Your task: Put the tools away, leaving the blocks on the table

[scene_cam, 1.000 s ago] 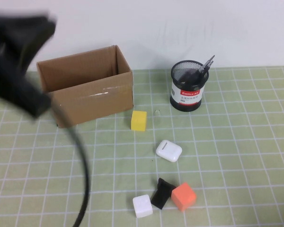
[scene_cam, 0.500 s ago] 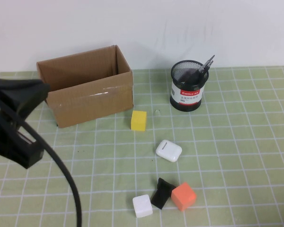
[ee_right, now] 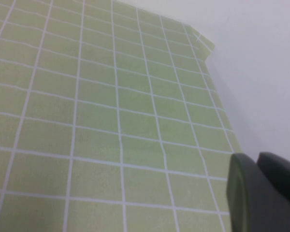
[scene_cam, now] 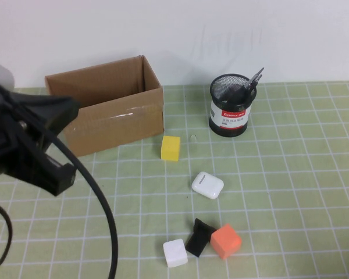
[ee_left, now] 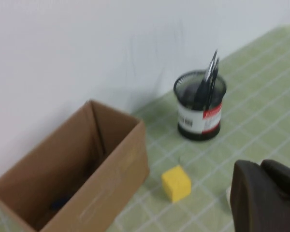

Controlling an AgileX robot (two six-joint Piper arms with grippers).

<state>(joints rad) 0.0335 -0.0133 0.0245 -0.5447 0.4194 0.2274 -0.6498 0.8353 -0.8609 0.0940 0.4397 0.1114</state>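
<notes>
A black mesh pen holder (scene_cam: pixel 231 106) at the back holds dark tool handles with grey metal tips (scene_cam: pixel 253 78); it also shows in the left wrist view (ee_left: pixel 200 107). No red-handled scissors show. The yellow block (scene_cam: pixel 170 148) lies in front of the cardboard box (scene_cam: pixel 107 107). The white block (scene_cam: pixel 175 253) and orange block (scene_cam: pixel 225 241) lie near the front. My left arm (scene_cam: pixel 35 139) hovers at the left of the green grid table (scene_cam: pixel 291 174). My left gripper (ee_left: pixel 262 166) is shut and empty, away from the yellow block (ee_left: pixel 176 182). My right gripper (ee_right: pixel 257 162) is shut and empty over bare table.
A white earbud case (scene_cam: pixel 207 185) lies mid-table. A small black wedge (scene_cam: pixel 199 237) sits between the white and orange blocks. The open box (ee_left: pixel 72 169) has something dark inside. A white wall runs behind. The left arm's cable (scene_cam: pixel 102 221) hangs over the front left.
My left arm swung down from the upper left corner, then shifted right toward the box's front. The blocks, case, wedge and holder have not moved.
</notes>
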